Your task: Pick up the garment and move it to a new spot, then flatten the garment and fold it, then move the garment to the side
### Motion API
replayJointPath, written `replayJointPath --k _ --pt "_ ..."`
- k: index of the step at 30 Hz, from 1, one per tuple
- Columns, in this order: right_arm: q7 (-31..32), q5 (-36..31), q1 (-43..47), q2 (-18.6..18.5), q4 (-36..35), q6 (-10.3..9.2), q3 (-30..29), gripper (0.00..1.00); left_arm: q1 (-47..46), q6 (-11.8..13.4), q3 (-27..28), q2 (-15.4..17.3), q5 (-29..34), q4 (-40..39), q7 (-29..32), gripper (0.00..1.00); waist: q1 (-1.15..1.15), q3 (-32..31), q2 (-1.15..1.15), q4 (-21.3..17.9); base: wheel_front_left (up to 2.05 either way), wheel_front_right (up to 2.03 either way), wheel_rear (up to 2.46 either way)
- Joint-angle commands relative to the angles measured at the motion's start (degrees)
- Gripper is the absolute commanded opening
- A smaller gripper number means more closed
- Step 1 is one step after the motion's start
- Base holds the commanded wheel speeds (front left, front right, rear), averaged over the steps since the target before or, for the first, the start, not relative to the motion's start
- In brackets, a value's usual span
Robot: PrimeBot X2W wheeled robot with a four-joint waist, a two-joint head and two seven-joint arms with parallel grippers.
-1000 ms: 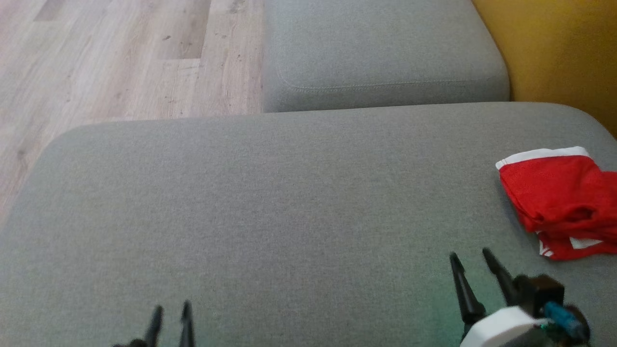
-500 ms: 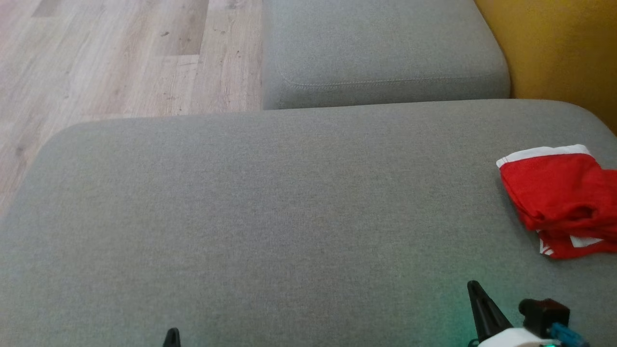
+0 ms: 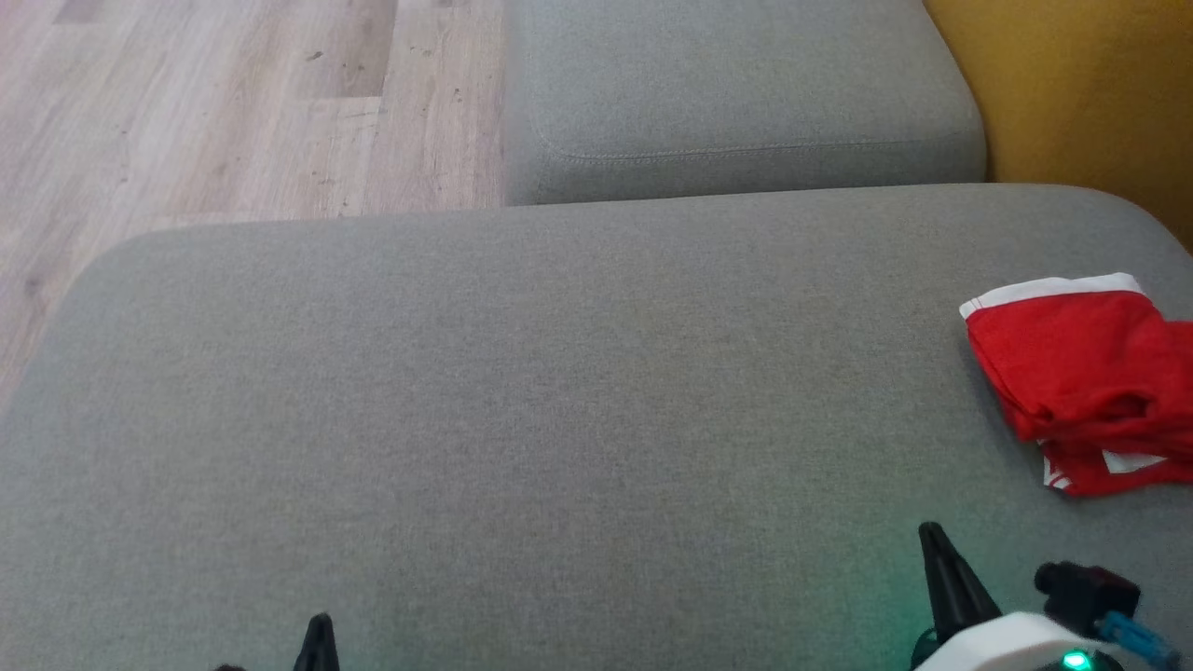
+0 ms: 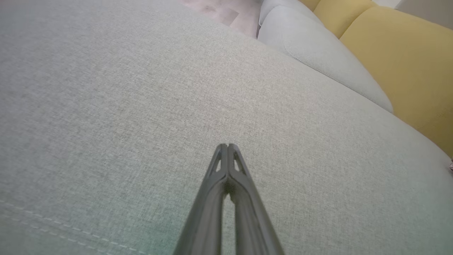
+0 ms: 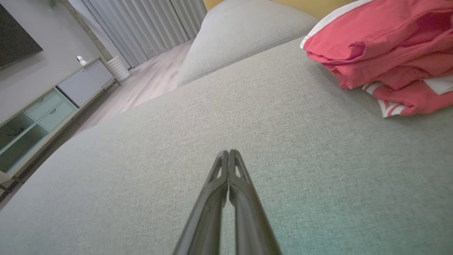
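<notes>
The garment [image 3: 1081,377] is red with white trim and lies bunched at the right side of the grey cushion [image 3: 522,391]. In the right wrist view the garment [image 5: 382,56] sits at the upper right, well beyond my fingers. My right gripper [image 3: 932,536] is shut at the lower right, short of the garment and apart from it; its fingertips meet with nothing between them [image 5: 228,153]. Low at the bottom left, my left gripper [image 3: 320,623] is shut too, empty, over bare cushion [image 4: 227,146].
A second grey cushion [image 3: 736,93] lies beyond the first. Yellow backrests [image 3: 1072,84] line the right side. Wooden floor [image 3: 214,102] is at the upper left. A low cabinet [image 5: 42,113] and curtains [image 5: 148,24] stand across the room.
Both grippers have shut from open. Both have drawn back toward the bottom edge of the head view. The view itself has shifted slightly.
</notes>
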Motion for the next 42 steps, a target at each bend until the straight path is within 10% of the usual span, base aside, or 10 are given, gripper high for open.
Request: replayJointPath --k 1,42 --pt "0.2 1.7 -3.4 -0.6 -1.8 0.09 -0.3 0.0 -3.1 -0.6 1.8 0.0 -1.0 -1.3 0.1 0.0 0.0 0.1 0.0 0.0 0.0 0.0 0.0" --pt "2.5 29.6 -8.2 -1.0 -1.4 0.22 -3.1 0.0 -8.1 -8.1 13.3 -4.7 -18.3 -1.3 6.4 0.0 0.0 2.0 0.0 -0.5 0.0 0.0 0.0"
